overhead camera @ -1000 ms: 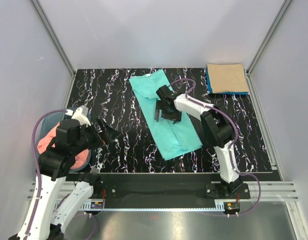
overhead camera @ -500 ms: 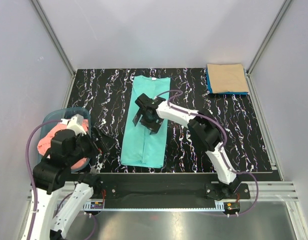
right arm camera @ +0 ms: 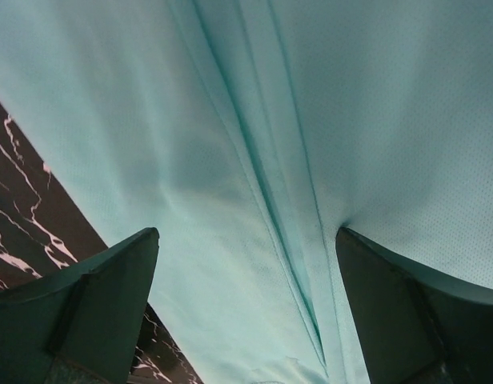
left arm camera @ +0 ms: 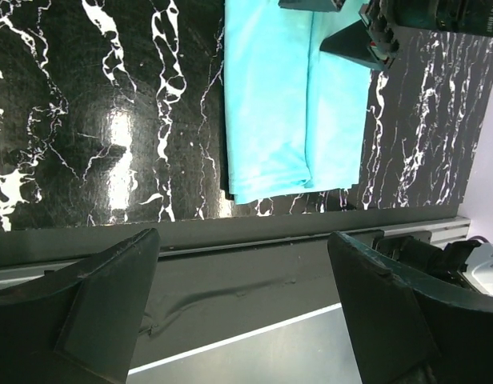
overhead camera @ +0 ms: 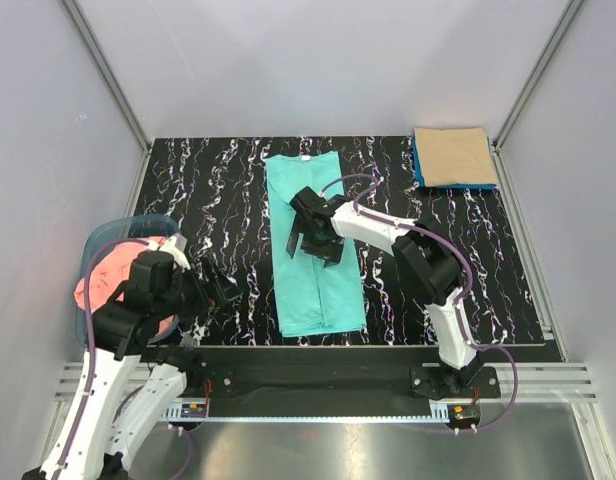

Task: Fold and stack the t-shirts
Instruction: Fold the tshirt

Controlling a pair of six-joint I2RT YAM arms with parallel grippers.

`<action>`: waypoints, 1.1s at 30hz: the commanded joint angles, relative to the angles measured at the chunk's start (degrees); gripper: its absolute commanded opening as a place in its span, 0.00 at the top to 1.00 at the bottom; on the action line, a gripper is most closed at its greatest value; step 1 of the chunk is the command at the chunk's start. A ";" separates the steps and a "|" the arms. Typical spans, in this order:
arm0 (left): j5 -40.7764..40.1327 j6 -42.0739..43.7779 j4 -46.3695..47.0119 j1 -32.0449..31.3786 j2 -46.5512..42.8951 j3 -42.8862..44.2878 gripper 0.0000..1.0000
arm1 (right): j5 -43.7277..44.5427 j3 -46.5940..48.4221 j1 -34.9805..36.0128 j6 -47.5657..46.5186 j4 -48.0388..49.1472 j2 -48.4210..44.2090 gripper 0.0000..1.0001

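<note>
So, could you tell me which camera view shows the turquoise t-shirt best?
The top external view: the turquoise t-shirt shows end to end, a long folded strip. The left wrist view catches only its near end; the right wrist view only a close patch with a crease.

No readable text, labels or numbers anywhere.

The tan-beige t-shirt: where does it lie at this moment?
In the top view the tan-beige t-shirt lies folded at the table's far right corner, on a blue t-shirt.

black table (overhead camera: 218, 190): turquoise t-shirt (overhead camera: 313, 285), folded stack (overhead camera: 453, 155)
</note>
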 commanded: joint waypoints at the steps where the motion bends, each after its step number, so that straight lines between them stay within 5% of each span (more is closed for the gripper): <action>1: -0.19 0.83 1.57 -0.25 1.45 0.05 0.09 | -0.50 1.67 1.75 -8.84 2.51 -5.59 0.00; 11: 9.81 -2.76 8.41 -0.43 1.28 -13.02 0.24 | -2.16 4.33 0.45 -18.95 -4.51 -16.66 0.00; 14: 13.59 -5.75 13.51 -2.17 2.15 -18.20 0.31 | -6.29 -8.66 -3.40 -19.66 -2.60 -25.44 0.04; 18: 10.72 -9.62 21.33 -8.50 9.34 -20.42 0.36 | -16.64 -33.41 -11.58 -16.86 3.38 -42.46 0.28; 21: 9.66 -14.62 27.99 -12.54 14.26 -22.01 0.38 | -19.65 -43.99 -13.71 -16.24 6.55 -51.35 0.35; 33: -0.53 -30.45 36.46 -22.93 23.60 -27.02 0.36 | -28.09 -62.12 -16.08 -10.70 15.43 -55.70 0.29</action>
